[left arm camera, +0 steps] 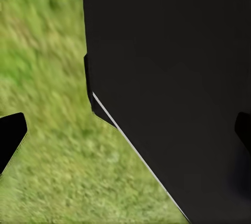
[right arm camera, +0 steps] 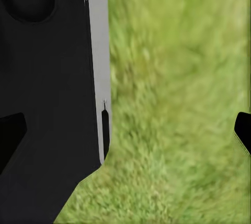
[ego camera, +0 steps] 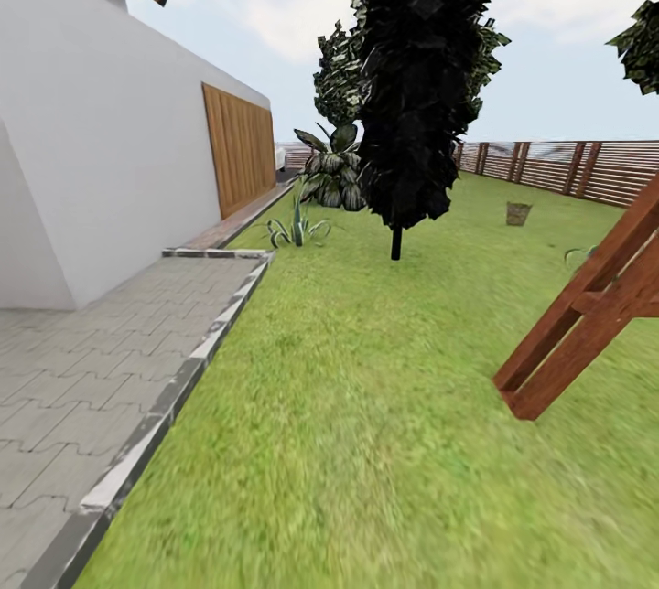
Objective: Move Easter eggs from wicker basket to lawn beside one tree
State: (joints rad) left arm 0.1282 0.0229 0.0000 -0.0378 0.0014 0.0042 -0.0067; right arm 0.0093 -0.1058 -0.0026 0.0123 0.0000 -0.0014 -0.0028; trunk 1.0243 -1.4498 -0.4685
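The wicker basket [ego camera: 518, 213] is a small brown shape far off on the lawn [ego camera: 366, 406], near the fence. The Easter eggs cannot be made out at this distance. A tall, narrow, dark-leaved tree [ego camera: 412, 68] rises from the grass on a thin dark trunk, left of the basket. Leaves of another tree's crown [ego camera: 641, 31] hang in at the upper right. My left gripper [left arm camera: 125, 132] is open over grass, beside a black part of my body [left arm camera: 172, 78]. My right gripper [right arm camera: 125, 132] is open too, with nothing between its fingers.
A slanted wooden swing frame [ego camera: 586, 296] stands close on the right. A paved path [ego camera: 82, 369] with a stone kerb runs along the white house wall [ego camera: 101, 132] on the left. Striped agave plants [ego camera: 334, 173] grow by the wall. A slatted wooden fence [ego camera: 567, 168] closes the back.
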